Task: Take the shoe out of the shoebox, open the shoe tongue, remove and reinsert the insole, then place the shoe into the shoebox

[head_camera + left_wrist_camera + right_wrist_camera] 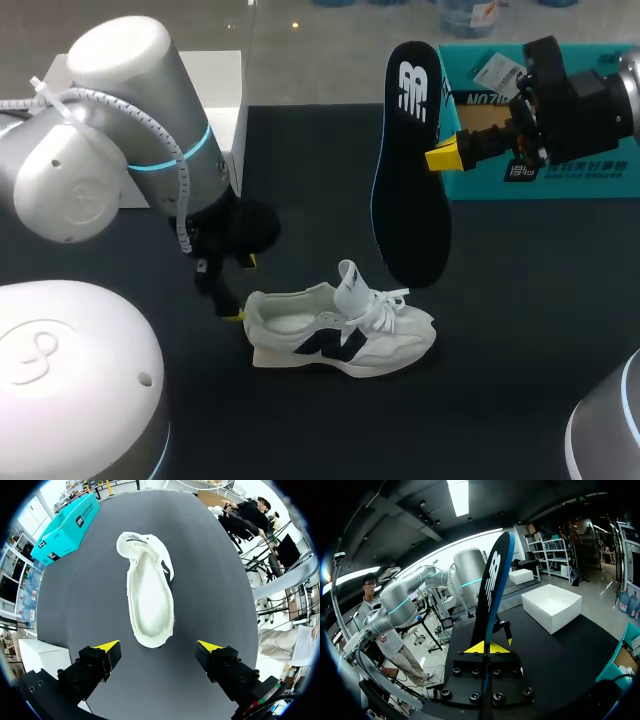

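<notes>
The right gripper (pixel 447 155) pinches the black insole (pixel 410 180) and holds it up above the white shoe (pixel 340 330). The left gripper (pixel 159 646) is wide open by its heel.

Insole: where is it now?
In the head view the insole hangs upright right of middle, in the right gripper, above the shoe, beside the shoebox.

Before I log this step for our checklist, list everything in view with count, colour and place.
shoe: 1, white with dark side mark, middle of table, on its sole
insole: 1, black, held up above the shoe
shoebox: 1, teal, table's far right
white box: 1, white, table's far left
table: 1, black
left gripper: 1, yellow tips, open, at shoe's heel
right gripper: 1, yellow tips, shut on insole
</notes>
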You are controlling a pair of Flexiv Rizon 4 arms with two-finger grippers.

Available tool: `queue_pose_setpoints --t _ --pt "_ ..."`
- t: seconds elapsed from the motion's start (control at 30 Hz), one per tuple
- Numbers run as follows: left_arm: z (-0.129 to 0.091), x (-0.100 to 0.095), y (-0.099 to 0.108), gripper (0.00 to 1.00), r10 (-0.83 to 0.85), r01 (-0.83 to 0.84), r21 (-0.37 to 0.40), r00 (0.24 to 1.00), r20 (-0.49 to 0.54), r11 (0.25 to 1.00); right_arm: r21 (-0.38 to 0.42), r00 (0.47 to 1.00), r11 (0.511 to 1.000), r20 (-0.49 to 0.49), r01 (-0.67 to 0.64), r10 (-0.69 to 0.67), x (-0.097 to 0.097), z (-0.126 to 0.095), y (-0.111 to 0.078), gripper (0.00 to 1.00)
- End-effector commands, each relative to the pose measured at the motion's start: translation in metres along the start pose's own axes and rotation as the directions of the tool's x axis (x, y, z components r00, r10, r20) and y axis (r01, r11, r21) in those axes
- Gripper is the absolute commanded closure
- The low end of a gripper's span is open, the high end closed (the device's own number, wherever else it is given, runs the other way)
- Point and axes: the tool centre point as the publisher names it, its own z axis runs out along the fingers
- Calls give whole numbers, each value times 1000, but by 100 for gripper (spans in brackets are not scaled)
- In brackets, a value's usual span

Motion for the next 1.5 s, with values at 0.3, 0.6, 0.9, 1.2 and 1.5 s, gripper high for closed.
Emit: queue_pose_setpoints --t 0.3,0.6,0.9,1.2,1.5 --pt "52 -35 -51 0 -14 14 -3 999 -39 1000 2 1000 1000 1 -1 1 -1 2 0 100" --pt "74 -57 -75 0 4 -3 17 999 -43 1000 2 1000 1000 1 -1 1 -1 2 0 100" --pt "96 -66 -95 0 -5 8 41 998 -64 999 2 1000 1000 1 -1 1 -1 2 0 100" --pt "106 -65 -103 72 -12 16 53 997 -79 998 2 1000 1000 1 -1 1 -1 2 0 100" --pt "96 -55 -89 100 -18 22 52 996 -89 998 2 1000 1000 1 -1 1 -1 2 0 100"
